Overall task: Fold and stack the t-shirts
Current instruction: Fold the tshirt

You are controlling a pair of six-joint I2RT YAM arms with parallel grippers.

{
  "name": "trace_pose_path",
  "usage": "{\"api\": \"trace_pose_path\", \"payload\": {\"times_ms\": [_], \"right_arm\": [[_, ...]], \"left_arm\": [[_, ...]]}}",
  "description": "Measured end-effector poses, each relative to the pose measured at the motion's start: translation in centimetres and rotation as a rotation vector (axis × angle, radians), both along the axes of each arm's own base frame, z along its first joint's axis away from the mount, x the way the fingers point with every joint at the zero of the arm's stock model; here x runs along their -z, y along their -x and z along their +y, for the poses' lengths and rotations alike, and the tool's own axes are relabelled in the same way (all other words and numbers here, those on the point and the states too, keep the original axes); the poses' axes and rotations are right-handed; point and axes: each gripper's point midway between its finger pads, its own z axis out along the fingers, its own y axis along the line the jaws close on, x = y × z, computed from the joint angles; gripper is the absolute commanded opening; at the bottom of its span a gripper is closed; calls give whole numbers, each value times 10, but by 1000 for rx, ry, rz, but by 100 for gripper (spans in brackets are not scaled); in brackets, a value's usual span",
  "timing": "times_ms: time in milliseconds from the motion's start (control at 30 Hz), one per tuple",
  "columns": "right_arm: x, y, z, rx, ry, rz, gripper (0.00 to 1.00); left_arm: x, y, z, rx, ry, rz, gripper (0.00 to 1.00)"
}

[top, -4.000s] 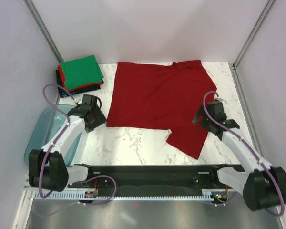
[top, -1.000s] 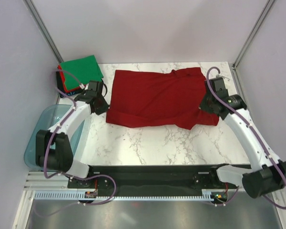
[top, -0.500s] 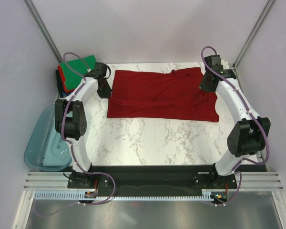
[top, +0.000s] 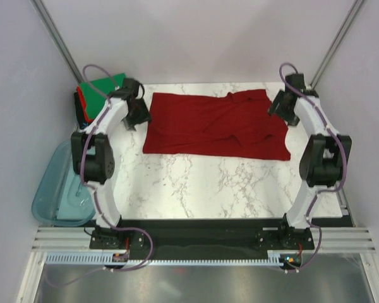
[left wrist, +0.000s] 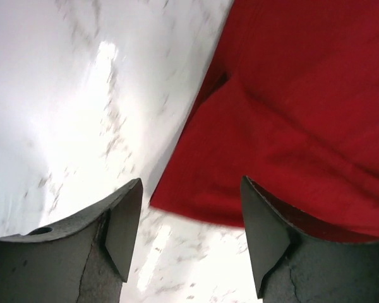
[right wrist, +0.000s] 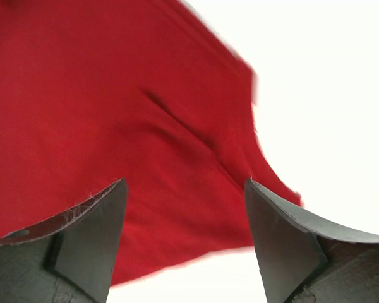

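The dark red t-shirt (top: 215, 123) lies folded once; further folds and stacking remain. The left end effector (left wrist: 189, 189) and right end effector (right wrist: 184, 189) gape empty.

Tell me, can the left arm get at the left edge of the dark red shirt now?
Probably yes. The left gripper is open and empty beside the dark red shirt, and the wrist view shows the shirt's left corner lying bare below its fingers.
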Motion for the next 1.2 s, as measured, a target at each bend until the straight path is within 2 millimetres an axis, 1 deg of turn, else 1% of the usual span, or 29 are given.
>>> {"api": "trace_pose_path", "payload": {"times_ms": [33,67,167,200,267,333,367,467,633,667,733,800,867,900,933,1000,1033,1067,1100,1133,1167,1200], "right_arm": [[5,18,-5,14,-18,16,80],[12,39,-8,27,-41,35,79],[23,97,-14,78,-103,47,77],[27,110,-13,86,-124,36,76],[37,135,-6,95,-175,33,75],[52,148,0,98,-221,45,75],[60,151,2,98,-241,58,75],[78,153,7,99,-294,78,75],[89,144,10,97,-332,68,75],[90,142,10,96,-332,66,75],[96,140,9,97,-333,71,74],[102,138,9,98,-334,79,72],[108,138,9,100,-336,91,68],[107,136,8,99,-333,82,66],[108,135,8,99,-333,80,61],[109,133,7,99,-331,77,57],[109,132,7,99,-330,75,48],[110,132,6,95,-326,73,43],[112,130,6,93,-323,72,35],[113,129,6,89,-327,73,15],[115,126,6,81,-324,72,5],[117,123,6,81,-331,75,0]], "left_arm": [[-2,11,1,-1,2,1,70],[-3,30,3,-2,5,5,70],[-4,64,3,-5,39,-17,71],[0,75,1,-4,58,-27,71],[10,89,-2,-10,86,-28,71],[26,97,-5,-19,112,-8,71],[34,99,-7,-26,126,3,71],[48,101,-9,-57,144,8,72],[60,96,-11,-107,179,-34,72],[62,96,-11,-115,184,-39,70],[65,95,-12,-129,193,-45,70],[67,90,-12,-143,195,-55,69],[71,88,-12,-155,199,-57,68],[74,87,-12,-161,200,-55,68],[74,85,-13,-165,203,-59,66],[75,81,-12,-174,208,-70,58],[76,79,-12,-178,212,-73,53],[76,76,-13,-180,217,-81,43],[77,73,-14,-186,223,-82,37],[79,71,-15,-187,224,-82,30],[79,66,-16,-187,235,-86,22],[79,62,-17,-187,238,-88,15]]}}
